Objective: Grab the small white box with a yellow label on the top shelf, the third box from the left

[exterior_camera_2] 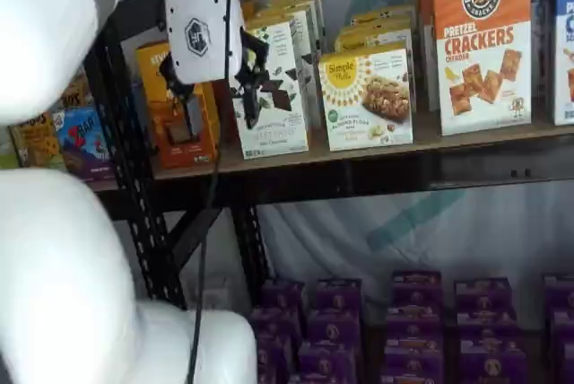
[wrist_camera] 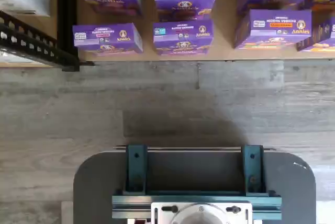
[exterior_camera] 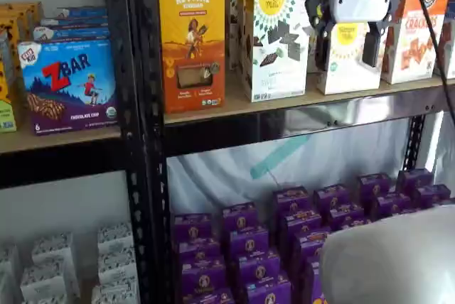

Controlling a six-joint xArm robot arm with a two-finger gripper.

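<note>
The small white box with the yellow sunburst logo stands on the top shelf in both shelf views (exterior_camera: 348, 69) (exterior_camera_2: 369, 97). The top shelf (exterior_camera: 284, 104) (exterior_camera_2: 386, 152) is a tan board with a black rail. My gripper (exterior_camera: 346, 47) (exterior_camera_2: 215, 95) hangs in front of the shelf at box height, apart from the boxes, and it is empty. A gap plainly shows between its two black fingers (exterior_camera: 321, 48), so it is open. In a shelf view it covers part of the small white box. The wrist view does not show the box.
A taller white box with dark squares (exterior_camera: 277, 38) (exterior_camera_2: 273, 97) and an orange Revival box (exterior_camera: 192, 41) stand left of the target. An orange-and-white cracker box (exterior_camera: 416, 30) (exterior_camera_2: 480, 43) stands to its right. Purple boxes (wrist_camera: 183, 35) (exterior_camera: 284, 240) lie below. My white arm (exterior_camera_2: 54, 249) fills the left foreground.
</note>
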